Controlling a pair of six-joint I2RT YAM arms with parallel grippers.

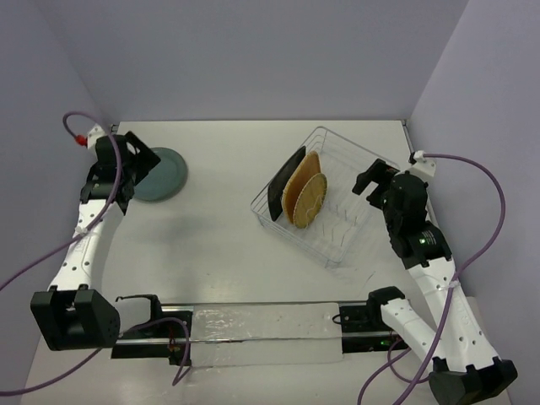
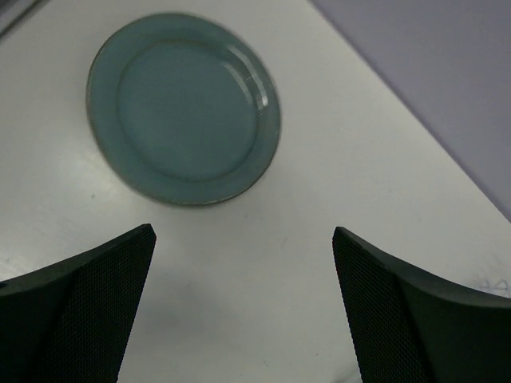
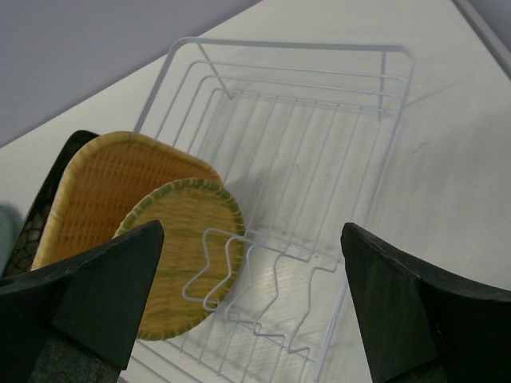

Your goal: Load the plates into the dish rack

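The round teal-grey plate [image 1: 164, 175] lies flat on the table at the far left; it fills the upper left of the left wrist view [image 2: 184, 108]. My left gripper [image 1: 135, 165] is open and empty, just left of it. The wire dish rack [image 1: 333, 198] holds three plates upright at its left end: the black square plate [image 1: 280, 181], the tan woven plate [image 1: 297, 181] and the round yellow woven plate [image 1: 309, 202]. In the right wrist view the rack [image 3: 319, 159] shows the tan plate [image 3: 112, 187] and the yellow plate [image 3: 180, 239]. My right gripper [image 1: 375, 181] is open and empty above the rack's right side.
The rack's upright prongs [image 3: 271, 279] stand free to the right of the yellow plate. Purple-grey walls close the table at the back and sides. A clear strip [image 1: 261, 325] lies along the near edge between the arm bases.
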